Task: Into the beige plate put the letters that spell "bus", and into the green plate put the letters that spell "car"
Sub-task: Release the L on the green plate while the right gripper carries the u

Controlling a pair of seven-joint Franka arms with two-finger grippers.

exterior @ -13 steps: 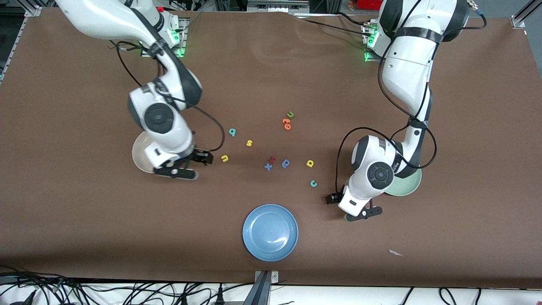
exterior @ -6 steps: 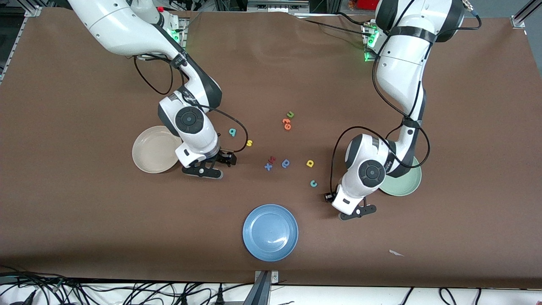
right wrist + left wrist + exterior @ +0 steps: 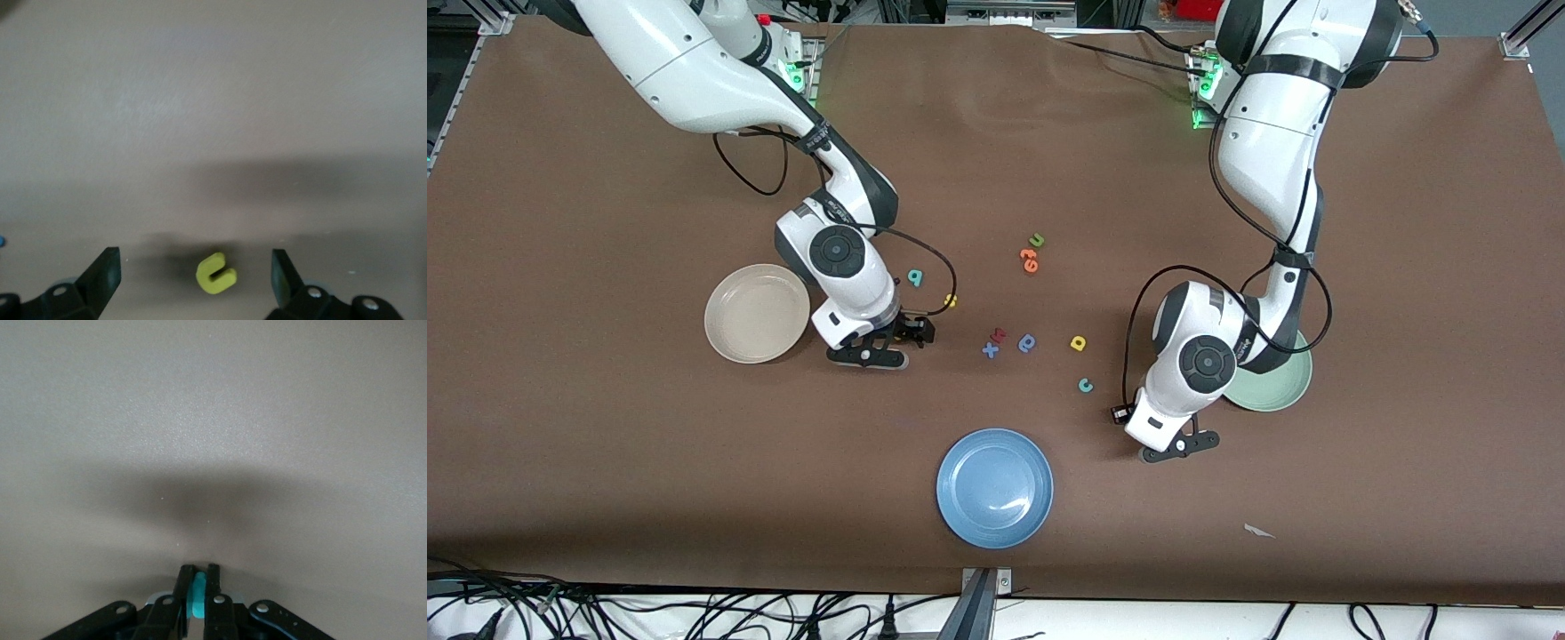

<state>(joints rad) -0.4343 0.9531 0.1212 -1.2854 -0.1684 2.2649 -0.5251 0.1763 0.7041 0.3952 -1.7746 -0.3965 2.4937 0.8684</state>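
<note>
- Front view — right gripper (image 3: 880,345) sat low, just beside the beige plate (image 3: 756,313); left gripper (image 3: 1169,442) was beside the green plate (image 3: 1276,391), with the teal "c" (image 3: 1085,385) near it.
- Left wrist view — left gripper was clenched on a teal letter (image 3: 198,597), its shape hidden.
- Right wrist view — right gripper was spread wide, with the yellow "u" (image 3: 215,273) lying between its fingers.

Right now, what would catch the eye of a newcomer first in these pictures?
The left tool is shut on a small teal foam piece, low beside the pale green round plate. The right tool stands open around a tiny yellow foam letter "u", beside the round beige plate.
</note>
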